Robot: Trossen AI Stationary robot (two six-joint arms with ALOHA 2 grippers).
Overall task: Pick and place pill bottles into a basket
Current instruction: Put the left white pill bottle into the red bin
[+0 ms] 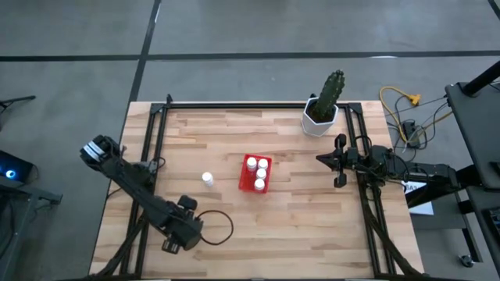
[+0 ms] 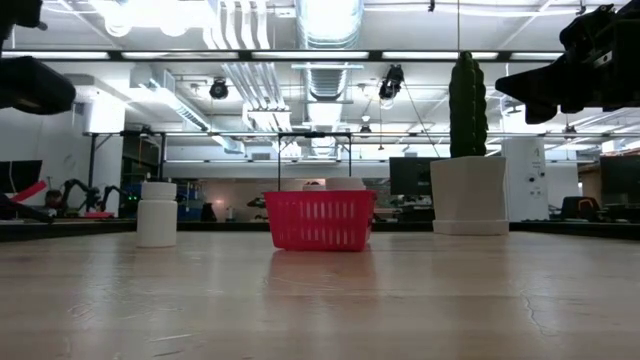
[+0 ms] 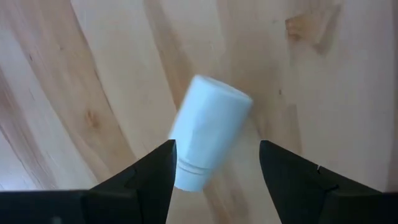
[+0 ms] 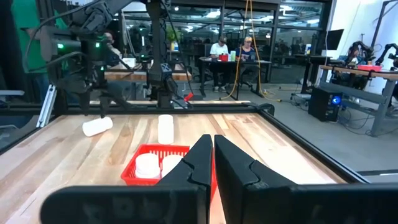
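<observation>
Wooden table point(image 1: 297, 226), workshop room beyond. The red basket point(image 1: 255, 175) is being kept near the table's middle, four pill bottles point(image 1: 261, 165) standing in it. Another bottle point(image 1: 207, 179) is standing upright just left of the basket. A tilted bottle point(image 3: 208, 130) is being framed between the left gripper point(image 3: 214, 163)'s parted fingers; contact cannot be told. The right gripper point(image 4: 212, 149) is being held closed, empty, at the right edge beside the cactus pot point(image 1: 319, 119).

Matt white plastic pill bottle point(image 3: 208, 130), slotted red plastic basket point(image 2: 320, 220), smooth wood table point(image 1: 312, 226)
</observation>
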